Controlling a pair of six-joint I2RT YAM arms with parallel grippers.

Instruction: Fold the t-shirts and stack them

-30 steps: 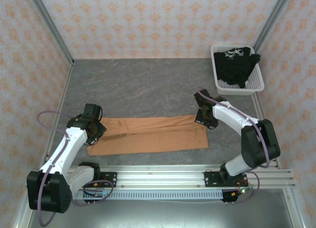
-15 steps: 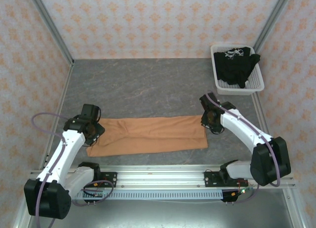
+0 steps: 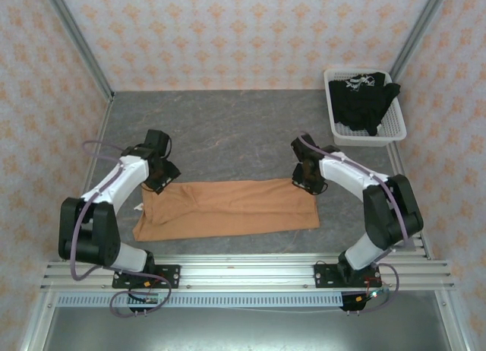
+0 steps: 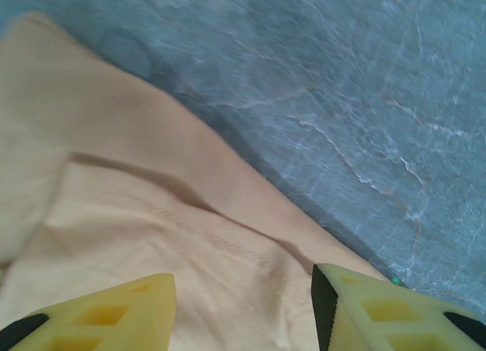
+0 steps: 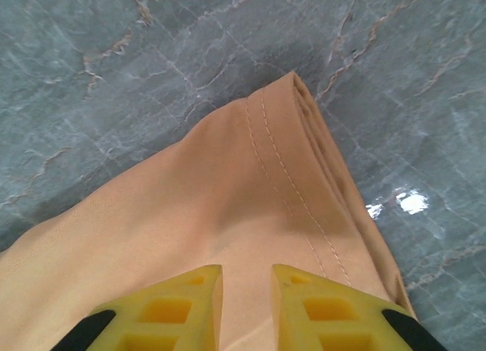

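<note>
Both grippers have let go and shifted to the far edge of the orange t-shirt (image 3: 235,207). The left one has moved toward the far side, to just past the far-left corner, and the right one has drawn in a little over the far-right corner.

On the left gripper (image 4: 243,309), the yellow fingers (image 4: 114,313) stand well apart with nothing between them. They hang just over a crease in the cloth, close to its edge. On the right gripper (image 5: 247,294), the yellow fingers (image 5: 182,301) leave only a narrow gap and pinch nothing. They sit right above the double-stitched hem at the corner.

That orange t-shirt lies flat as a long folded strip across the near middle of the grey marbled table (image 3: 228,123), between the two arms.

Over at the far right, the black t-shirt (image 3: 364,100) sits crumpled in the white mesh basket (image 3: 395,129), with a bit of it spilling over the right rim. Its white print is too small to read.
</note>
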